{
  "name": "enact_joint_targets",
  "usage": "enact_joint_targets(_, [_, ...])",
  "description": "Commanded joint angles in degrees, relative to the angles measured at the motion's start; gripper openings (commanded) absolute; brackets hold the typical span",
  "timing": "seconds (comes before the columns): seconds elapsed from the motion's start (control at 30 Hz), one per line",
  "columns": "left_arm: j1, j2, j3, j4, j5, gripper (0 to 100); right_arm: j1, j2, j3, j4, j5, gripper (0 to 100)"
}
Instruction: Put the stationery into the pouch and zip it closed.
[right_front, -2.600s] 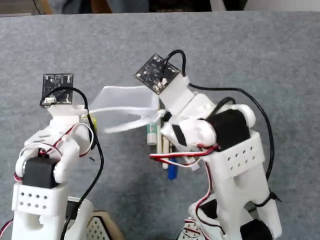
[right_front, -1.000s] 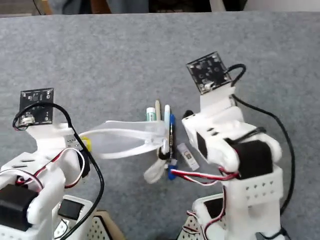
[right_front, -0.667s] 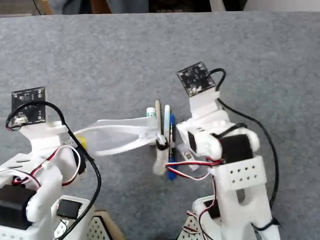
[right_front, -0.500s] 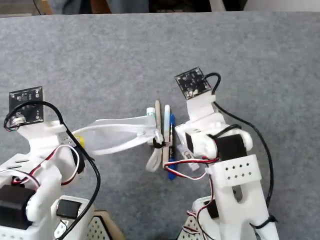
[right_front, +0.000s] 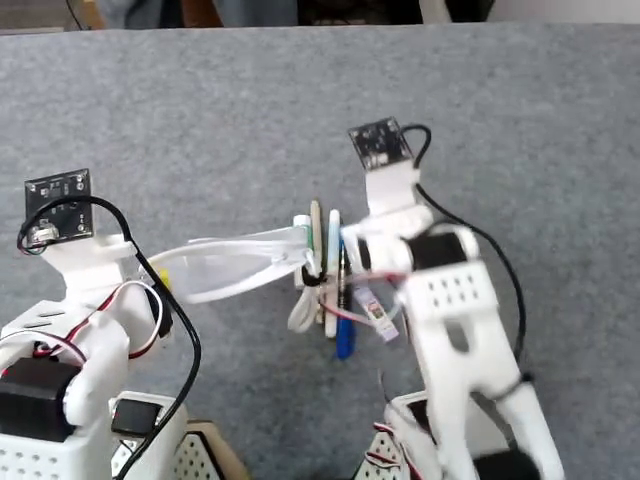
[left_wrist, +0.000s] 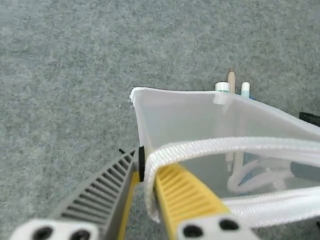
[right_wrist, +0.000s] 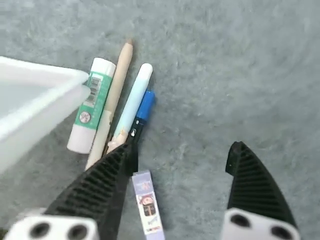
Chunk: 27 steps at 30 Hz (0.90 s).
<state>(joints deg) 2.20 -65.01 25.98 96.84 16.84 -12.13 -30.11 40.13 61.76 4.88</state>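
A translucent white pouch (right_front: 240, 268) lies stretched across the grey table (right_front: 200, 110), its mouth open (left_wrist: 225, 150). My left gripper (left_wrist: 147, 162) is shut on the pouch's zipper edge at its left end (right_front: 165, 282). At the pouch's other end lie a green-labelled glue stick (right_wrist: 90, 112), a wooden pencil (right_wrist: 114, 107), a light blue pen (right_wrist: 134, 102), a blue pen (right_wrist: 144, 111) and a small printed eraser (right_wrist: 148, 207). My right gripper (right_wrist: 182, 147) hangs open just above these pens (right_front: 330, 270), nothing between its fingers.
A white strap loop (right_front: 303, 305) trails from the pouch's end beside the pens. The grey table cover stretches free behind and to the right (right_front: 560, 150). Both arm bases stand at the near edge.
The right arm swung off to the right, then came back left and now hangs over the pens. The left arm pulled the pouch leftward and keeps its hold.
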Motion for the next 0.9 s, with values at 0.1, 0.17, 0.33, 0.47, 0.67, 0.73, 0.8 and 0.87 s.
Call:
enact_joint_targets(0.1, [-7.5,8.6,-0.7,-1.8,0.2,3,-0.3,21.2,-19.3,6.7,-6.8,29.2])
enact_joint_targets(0.17, [-10.7,12.8,-1.0,-1.8,0.2,3,-1.6,26.9,-24.0,9.5,-7.7,29.2])
enact_joint_targets(0.33, [-14.6,18.8,-4.8,-1.5,0.2,3,-3.5,37.4,-32.9,12.0,-11.0,29.2])
enact_joint_targets(0.47, [-14.6,20.5,-5.6,-1.8,0.2,3,-3.5,43.2,-38.8,12.1,-11.2,29.2])
enact_joint_targets(0.67, [-14.5,21.0,-5.4,-1.8,0.3,3,-3.8,51.1,-46.5,12.1,-11.3,29.2])
enact_joint_targets(0.73, [-14.5,21.0,-5.4,-1.8,0.4,3,-3.8,54.0,-49.5,12.1,-11.3,29.2])
enact_joint_targets(0.8, [-14.5,21.0,-5.4,-1.8,0.4,3,-3.9,56.9,-52.0,12.3,-11.3,29.2])
enact_joint_targets(0.87, [-14.5,21.0,-5.3,-1.8,0.4,3,-3.9,59.7,-54.8,13.5,-11.3,28.2])
